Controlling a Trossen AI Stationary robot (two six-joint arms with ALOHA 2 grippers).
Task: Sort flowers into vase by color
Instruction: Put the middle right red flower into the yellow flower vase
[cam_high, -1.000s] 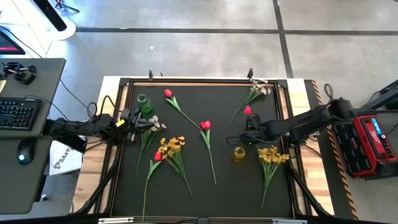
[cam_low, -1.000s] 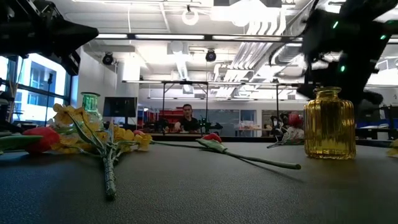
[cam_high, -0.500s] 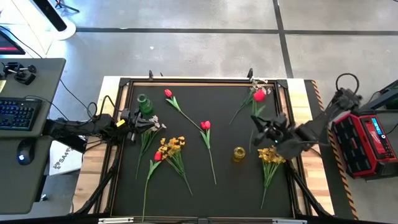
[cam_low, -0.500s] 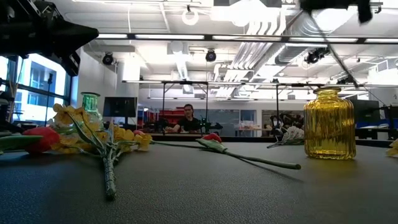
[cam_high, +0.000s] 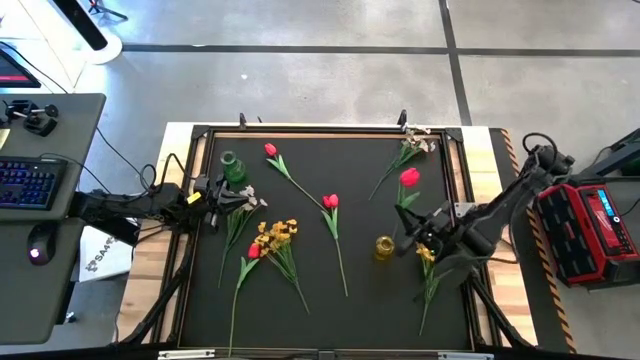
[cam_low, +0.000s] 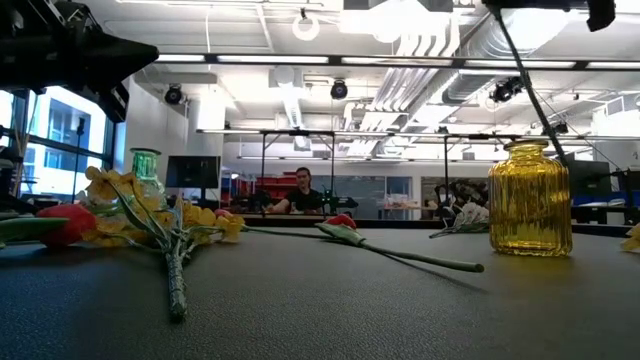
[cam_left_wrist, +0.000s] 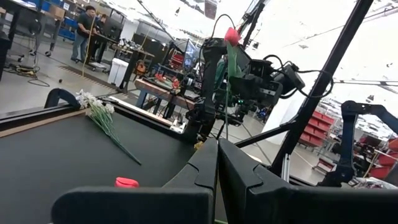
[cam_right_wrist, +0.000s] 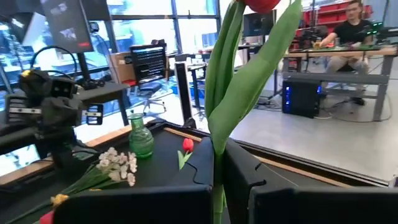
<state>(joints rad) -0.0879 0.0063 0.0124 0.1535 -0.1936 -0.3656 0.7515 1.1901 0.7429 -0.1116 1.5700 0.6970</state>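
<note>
Clamped in my right gripper (cam_high: 413, 231) is a red tulip (cam_high: 408, 178), lifted upright above the mat just beside the yellow vase (cam_high: 385, 247). Yellow blossoms (cam_high: 430, 270) lie under that arm. My left gripper (cam_high: 226, 196), fingers together, hovers over the white sprig (cam_high: 240, 215) near the green vase (cam_high: 232, 167).

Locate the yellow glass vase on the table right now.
In the high view the yellow vase stands upright on the mat's right half, just beside the right gripper, which holds a red tulip; the yellow blossoms lie on its far side.
</note>
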